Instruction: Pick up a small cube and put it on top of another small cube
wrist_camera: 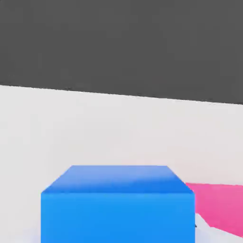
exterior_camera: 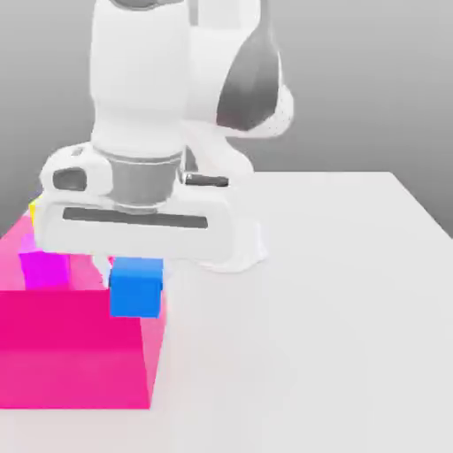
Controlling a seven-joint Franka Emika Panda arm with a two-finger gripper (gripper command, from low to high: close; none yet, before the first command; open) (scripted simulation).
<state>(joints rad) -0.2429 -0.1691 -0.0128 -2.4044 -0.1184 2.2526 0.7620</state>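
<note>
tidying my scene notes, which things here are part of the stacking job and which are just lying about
Part of the job:
- small blue cube, under the gripper, shut on it
- small magenta cube, a possible base

Just lying about:
- large pink block
- yellow piece, mostly hidden behind the hand
- white table

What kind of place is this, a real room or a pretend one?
Probably a pretend, computer-made test space: a plain white table before an empty grey backdrop, a white robot arm, and flat, shiny-coloured blocks, a small bright blue cube beside a big pink block.
</note>
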